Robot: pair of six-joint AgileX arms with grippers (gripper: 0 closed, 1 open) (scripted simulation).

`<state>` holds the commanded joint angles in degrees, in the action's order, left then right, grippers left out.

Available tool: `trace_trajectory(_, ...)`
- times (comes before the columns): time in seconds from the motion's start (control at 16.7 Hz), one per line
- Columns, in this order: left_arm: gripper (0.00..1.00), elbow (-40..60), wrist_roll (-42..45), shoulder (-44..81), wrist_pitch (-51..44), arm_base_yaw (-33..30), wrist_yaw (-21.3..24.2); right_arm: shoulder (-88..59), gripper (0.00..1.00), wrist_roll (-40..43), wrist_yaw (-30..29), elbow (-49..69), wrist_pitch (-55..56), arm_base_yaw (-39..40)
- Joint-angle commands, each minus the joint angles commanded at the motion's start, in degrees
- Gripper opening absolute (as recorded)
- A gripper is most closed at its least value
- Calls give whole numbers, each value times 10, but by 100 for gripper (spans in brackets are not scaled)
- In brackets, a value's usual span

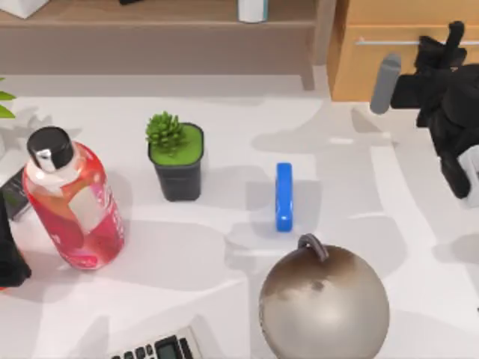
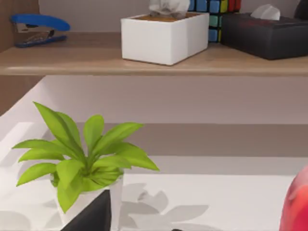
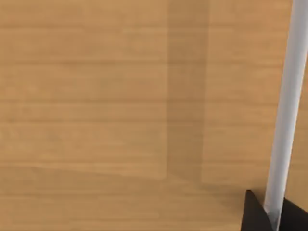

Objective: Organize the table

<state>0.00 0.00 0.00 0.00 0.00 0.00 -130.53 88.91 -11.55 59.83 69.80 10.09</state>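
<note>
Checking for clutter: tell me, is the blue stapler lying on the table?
No, the blue stapler rests on the wooden shelf.

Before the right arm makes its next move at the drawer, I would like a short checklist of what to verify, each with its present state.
1. Right gripper is at the drawer unit, at the table's far right: ok.
2. Handle bar lies between the gripper's fingertips: ok.
3. Firm clamp on the bar: cannot tell.
4. Blue bar-shaped object and round grey ball lie apart from the drawer front: ok.
5. Left arm sits at the left edge, beside the red bottle: ok.
</note>
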Motion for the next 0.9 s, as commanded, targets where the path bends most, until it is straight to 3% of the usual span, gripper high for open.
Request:
trace_trajectory(0.42, 100, 0, 0, 0, 0, 0, 0, -13, 0, 0, 3, 34, -19, -5)
trace_trajectory(0.9, 100, 0, 0, 0, 0, 0, 0, -13, 60, 0, 3, 34, -19, -5)
